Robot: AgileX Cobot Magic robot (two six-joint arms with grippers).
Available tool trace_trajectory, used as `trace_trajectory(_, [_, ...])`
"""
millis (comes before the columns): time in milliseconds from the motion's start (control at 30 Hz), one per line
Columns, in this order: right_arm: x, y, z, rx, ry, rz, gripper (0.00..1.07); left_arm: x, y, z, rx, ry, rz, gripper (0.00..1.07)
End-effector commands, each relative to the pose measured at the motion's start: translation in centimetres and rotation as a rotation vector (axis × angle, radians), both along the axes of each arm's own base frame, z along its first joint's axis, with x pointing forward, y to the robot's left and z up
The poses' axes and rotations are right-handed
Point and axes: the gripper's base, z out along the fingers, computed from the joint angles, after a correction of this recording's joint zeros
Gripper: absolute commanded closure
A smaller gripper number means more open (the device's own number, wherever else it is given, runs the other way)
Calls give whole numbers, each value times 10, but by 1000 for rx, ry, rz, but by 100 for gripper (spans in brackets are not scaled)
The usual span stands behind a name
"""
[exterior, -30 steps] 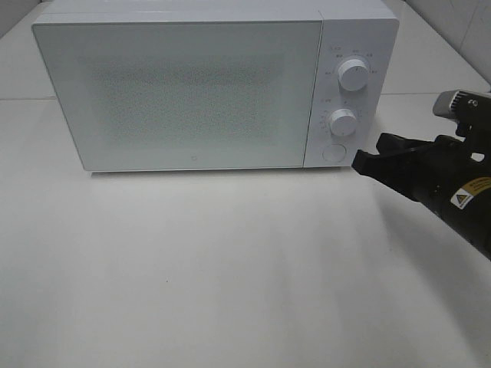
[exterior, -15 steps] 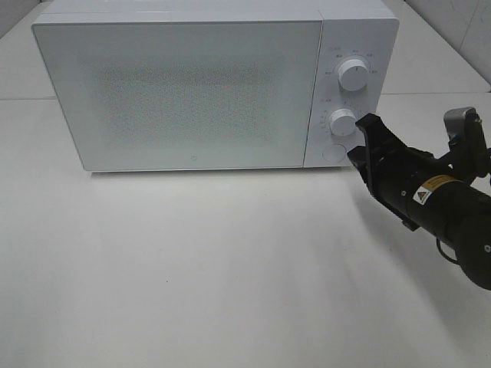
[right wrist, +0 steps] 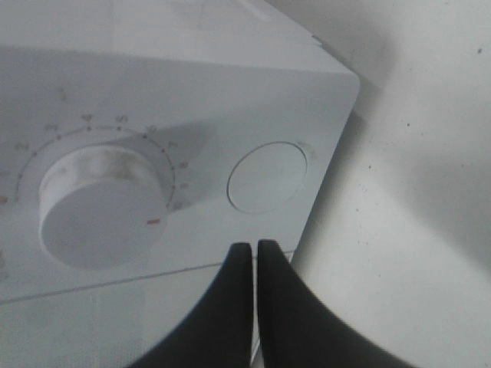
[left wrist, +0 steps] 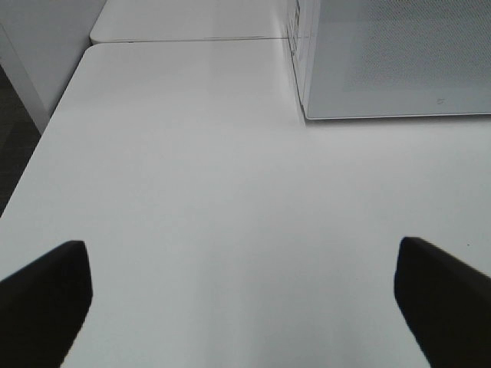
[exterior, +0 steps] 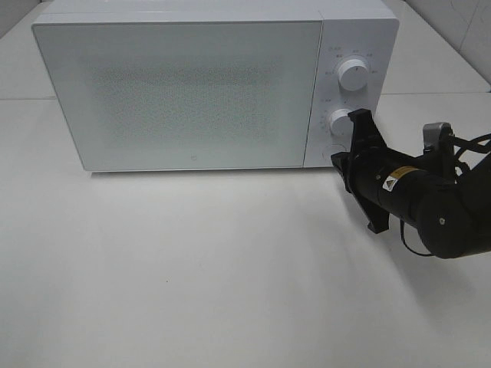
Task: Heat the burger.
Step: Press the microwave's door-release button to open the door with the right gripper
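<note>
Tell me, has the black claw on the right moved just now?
Yes. The right gripper has swung left and closer to the microwave, its shut tips now near the round button.

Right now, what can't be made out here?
- Burger: in no view; the white microwave's frosted speckled door hides the inside, exterior high view.
- Contact: right wrist view does not settle whether the shut black right claw touches the panel by the round white button.
- Dial markings: too small, exterior high.
- Black left claw: only fingertips, cut by left wrist view's edge.
</note>
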Motion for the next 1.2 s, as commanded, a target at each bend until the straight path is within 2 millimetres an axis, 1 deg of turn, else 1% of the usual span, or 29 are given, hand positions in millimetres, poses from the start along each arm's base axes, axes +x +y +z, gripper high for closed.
trace_trajectory(33, [12,3,0,29,11,-45,107,-2,0,0,-1,-16,2,3])
trace_trajectory(100, [14,5,0,31,8,-45,107,-2,0,0,-1,-16,2,3])
trace_trajectory(133, [19,7,-2,32,15,-45,107,-2,0,0,-1,-16,2,3])
trace_trajectory(233, [23,9,-6,38,20,-47,107,-2,0,0,-1,-16,2,3])
trace_trajectory(467, [22,7,-15,39,55,-75,107,-2,0,0,-1,-16,2,3])
trace_trajectory(600, [28,10,-17,42,50,-75,107,-2,0,0,-1,-16,2,3])
trace_trajectory(867, [36,11,-14,42,25,-87,107,-2,0,0,-1,-16,2,3])
trace_trajectory(1200, [46,10,-4,32,-76,-117,107,-2,0,0,-1,-16,2,3])
